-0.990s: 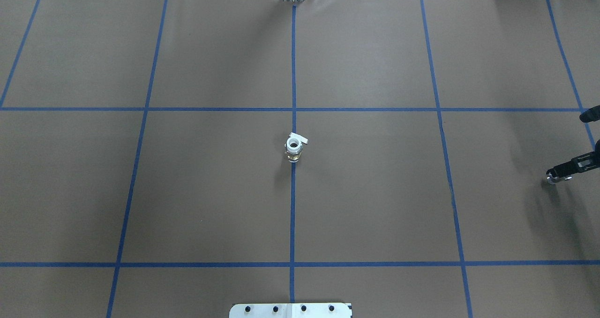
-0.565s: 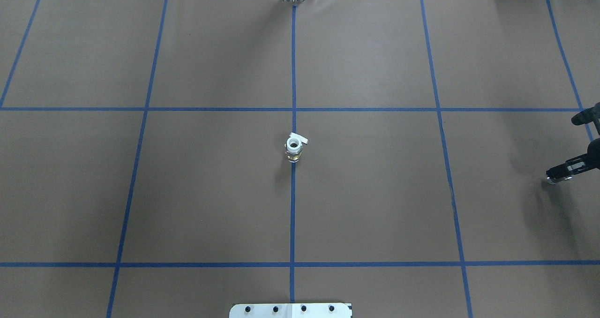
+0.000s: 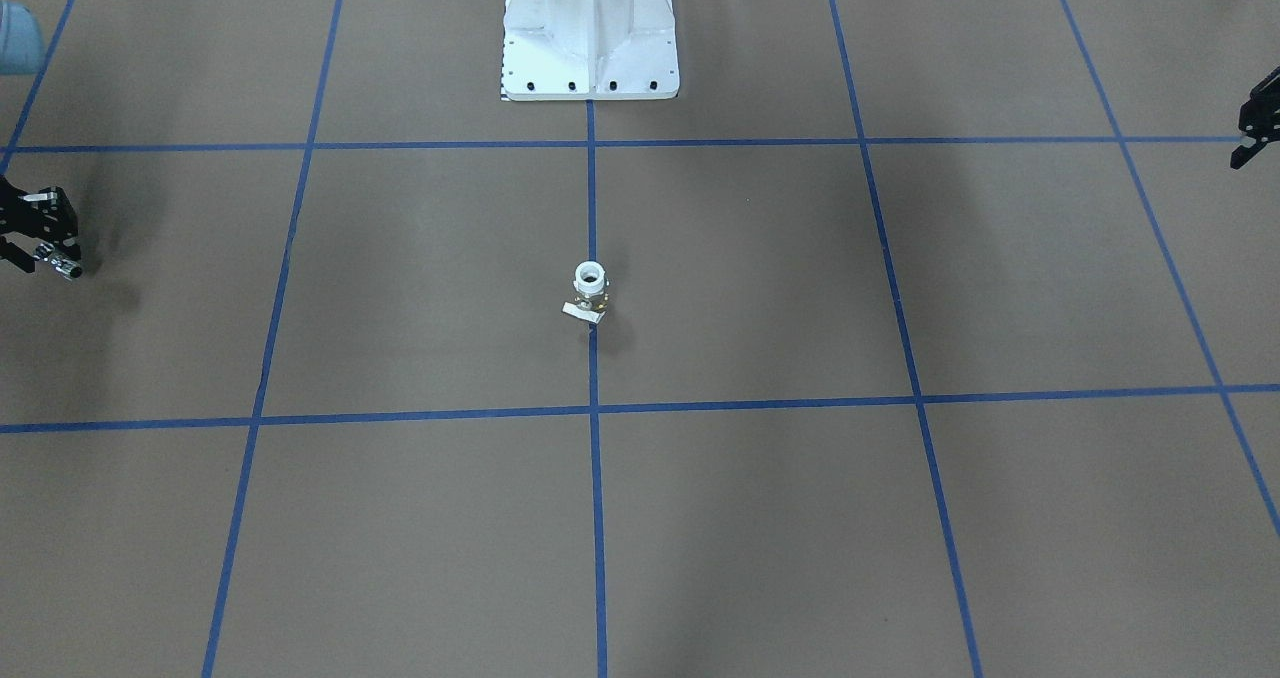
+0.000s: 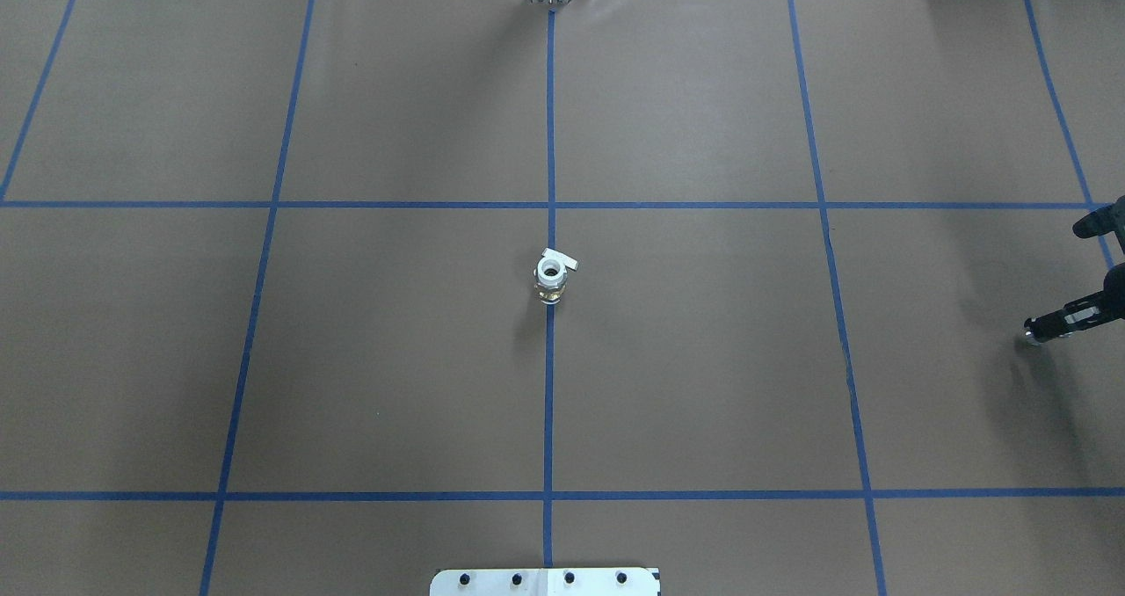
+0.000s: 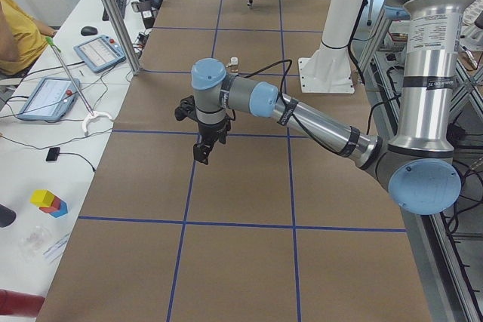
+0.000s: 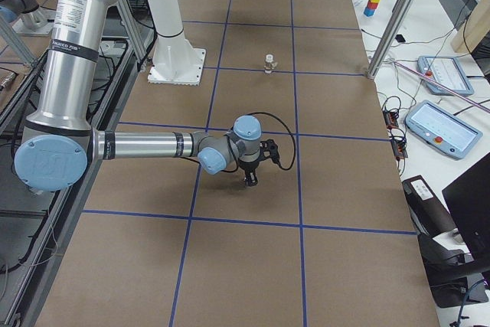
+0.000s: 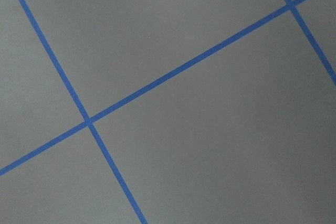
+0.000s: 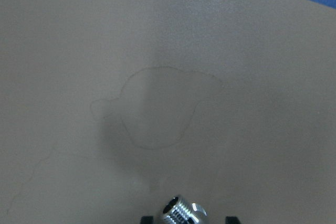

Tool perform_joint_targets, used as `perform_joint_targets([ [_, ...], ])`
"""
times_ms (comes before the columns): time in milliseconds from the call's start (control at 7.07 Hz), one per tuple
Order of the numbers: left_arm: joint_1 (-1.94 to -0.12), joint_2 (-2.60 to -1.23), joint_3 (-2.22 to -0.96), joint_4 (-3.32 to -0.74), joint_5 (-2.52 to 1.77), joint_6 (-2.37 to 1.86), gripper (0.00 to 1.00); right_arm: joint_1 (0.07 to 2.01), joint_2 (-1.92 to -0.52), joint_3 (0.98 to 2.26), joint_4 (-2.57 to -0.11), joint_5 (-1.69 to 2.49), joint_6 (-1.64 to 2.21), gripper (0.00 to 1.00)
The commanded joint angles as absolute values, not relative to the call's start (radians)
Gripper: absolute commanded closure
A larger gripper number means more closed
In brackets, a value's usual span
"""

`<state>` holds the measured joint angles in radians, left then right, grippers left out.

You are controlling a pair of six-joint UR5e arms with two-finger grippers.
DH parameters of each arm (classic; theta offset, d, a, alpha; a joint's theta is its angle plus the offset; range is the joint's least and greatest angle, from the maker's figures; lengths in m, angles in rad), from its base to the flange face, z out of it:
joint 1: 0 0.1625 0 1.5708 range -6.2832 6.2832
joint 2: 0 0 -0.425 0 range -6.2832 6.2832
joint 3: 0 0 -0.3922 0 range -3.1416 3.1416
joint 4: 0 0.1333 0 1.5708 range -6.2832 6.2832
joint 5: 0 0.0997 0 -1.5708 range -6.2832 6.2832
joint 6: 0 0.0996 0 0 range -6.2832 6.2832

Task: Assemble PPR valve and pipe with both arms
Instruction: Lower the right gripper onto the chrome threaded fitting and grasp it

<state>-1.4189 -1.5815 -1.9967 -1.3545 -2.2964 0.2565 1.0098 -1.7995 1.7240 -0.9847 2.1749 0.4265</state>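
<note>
PPR valve (image 4: 551, 277) stands upright at the middle of the table (image 4: 703, 385), white collar up, well apart from my grippers. My right gripper (image 4: 1041, 326) is closing on the chrome pipe (image 8: 181, 211) far out to my right. My left gripper (image 5: 202, 154) is open.

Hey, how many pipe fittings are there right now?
2: the valve stands at the table's centre; the pipe is at the right gripper's tip, near the table's right edge.
</note>
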Motion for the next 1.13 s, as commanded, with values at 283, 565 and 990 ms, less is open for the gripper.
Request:
perform_joint_targets([
  [283,-1.419,-1.582,-1.997,-1.355,-2.296,0.255,0.00,1.009,-1.795,1.723,-0.988,2.177,0.425,0.72],
  [565,-1.419,-1.582,-1.997,-1.355,-2.296,0.255,0.00,1.012,-1.799,1.727,-0.986,2.178,0.425,0.96],
  [990,-1.422,-1.572,-1.990,-1.351,-2.292,0.256,0.00,1.017,-1.772,1.730,-0.989,2.191,0.437,1.00],
])
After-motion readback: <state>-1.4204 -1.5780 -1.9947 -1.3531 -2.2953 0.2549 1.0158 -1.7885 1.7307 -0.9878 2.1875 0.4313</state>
